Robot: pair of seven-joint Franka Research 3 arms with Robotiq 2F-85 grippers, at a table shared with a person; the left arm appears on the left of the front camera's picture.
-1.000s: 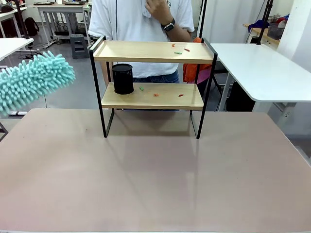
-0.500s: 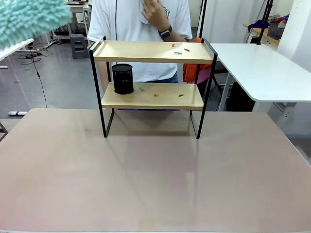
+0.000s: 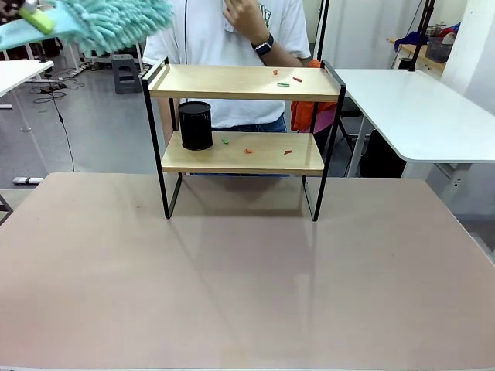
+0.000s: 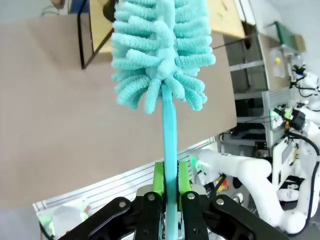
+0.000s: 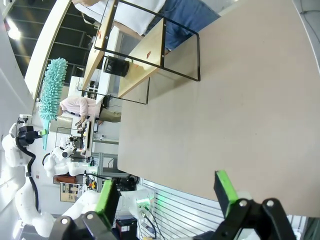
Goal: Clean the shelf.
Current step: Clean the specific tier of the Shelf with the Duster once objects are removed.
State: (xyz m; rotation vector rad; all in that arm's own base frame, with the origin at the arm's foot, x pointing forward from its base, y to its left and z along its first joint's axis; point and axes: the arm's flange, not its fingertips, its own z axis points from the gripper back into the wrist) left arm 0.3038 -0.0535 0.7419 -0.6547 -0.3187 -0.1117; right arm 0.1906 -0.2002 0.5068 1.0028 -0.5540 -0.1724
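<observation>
The left claw (image 4: 171,176) is clamped narrow on the thin turquoise handle of a duster (image 4: 161,55). Its green pads press the handle from both sides, and the fluffy turquoise head stands straight out past the fingertips. In the front view the duster is raised at the upper left, higher than the top board of the shelf (image 3: 244,82) and apart from it. Seen from the left claw, the shelf lies beyond the duster head and shows on both sides of it, standing on the brownish table (image 3: 232,286). On the shelf's lower board a black cup (image 3: 196,125) sits toward the end nearer the left claw. Small red and green scraps (image 3: 285,77) lie on the top board toward the end farther from that claw, and a few more lie along the middle of the lower board. A person (image 3: 224,39) in a white shirt stands behind the shelf, on the side away from both claws, with one hand (image 3: 247,15) raised. The right claw (image 5: 167,192) stands wide with nothing between its green pads. The bare table spreads ahead of its fingers, and the shelf stands well beyond its fingertips.
</observation>
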